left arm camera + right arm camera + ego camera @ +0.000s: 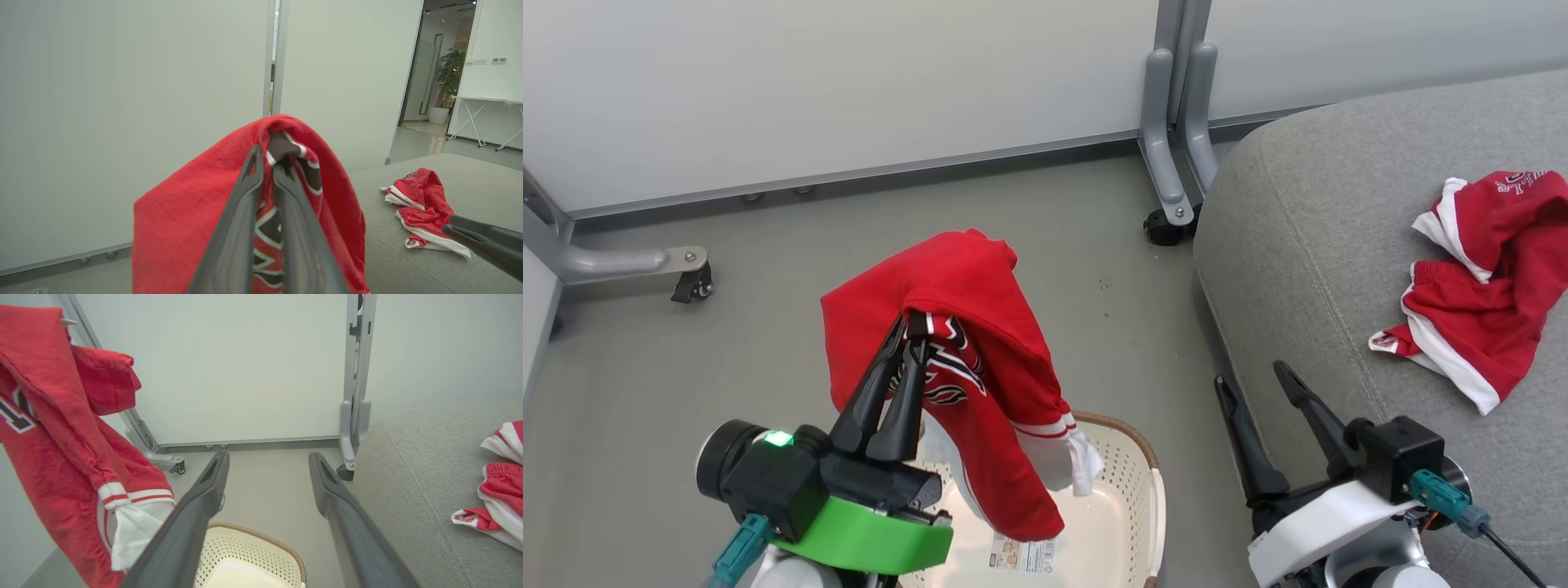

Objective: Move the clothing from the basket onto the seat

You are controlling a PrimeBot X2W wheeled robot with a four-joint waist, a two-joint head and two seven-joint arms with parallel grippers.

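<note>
Down on the grey floor, close by the rounded edge of the seat, stands the basket. What I can see of its inside is bare cream plastic with a printed label stuck to the bottom. The near part is hidden behind the arm and the cloth.

Hanging over it is a red garment, pinched near its top fold between the closed fingers of the left gripper. The cloth drapes down either side of those fingers, with black-and-white lettering facing the robot. A white-striped cuff and a white flap dangle near the basket's far rim. Whether the lowest hem touches the basket, I cannot tell.

Off to the side, the right gripper has its jaws wide apart with nothing between them, its fingers pointing up along the seat's edge.

On the seat, well apart from both grippers, lies a second red garment, crumpled, with white stripes showing and some lettering at its far end. Behind everything stand pale panels on a grey wheeled frame.
</note>
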